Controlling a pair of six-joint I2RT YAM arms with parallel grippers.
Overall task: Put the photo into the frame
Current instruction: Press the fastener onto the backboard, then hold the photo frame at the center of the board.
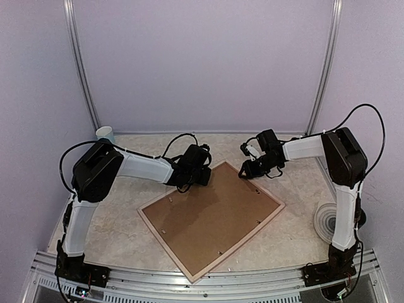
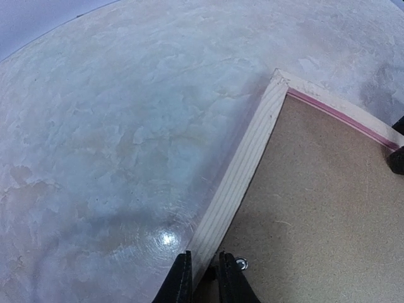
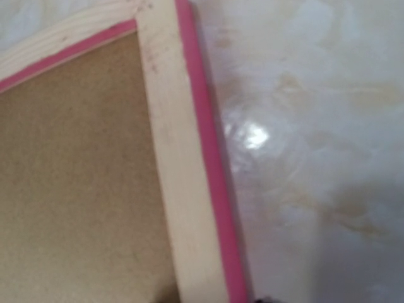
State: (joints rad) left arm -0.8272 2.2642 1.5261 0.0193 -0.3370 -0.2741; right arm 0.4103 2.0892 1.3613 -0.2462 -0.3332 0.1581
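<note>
Lying face down across the middle of the desk (image 1: 120, 221), the frame (image 2: 243, 164) shows its pale wood back, with only a thin line of pink at the edges; that is the side from which a print would go in, so it is turned the right way for loading. The brown backing board (image 1: 211, 211) sits inside the rails and covers the whole opening; the photo shows in no view, and whether it already lies beneath the board I cannot tell.

The left claw (image 2: 205, 268) straddles the far-left rail, one finger on the desk side and one on the board side, pinching the wood between them; judging by that grip, it is steadying or raising that edge. The right claw (image 1: 247, 169) hangs at the far corner of the frame; its wrist camera looks down on that corner but hardly shows its own fingers, which are partly open.

A small metal tab (image 2: 241, 263) sits on the board just beside the left claw's inner finger, probably one of the clips that keep the board in. A pale cup (image 1: 105, 133) stands at the far-left corner of the desk, well apart from the work; a white coiled thing (image 1: 325, 221) lies near the right arm.
</note>
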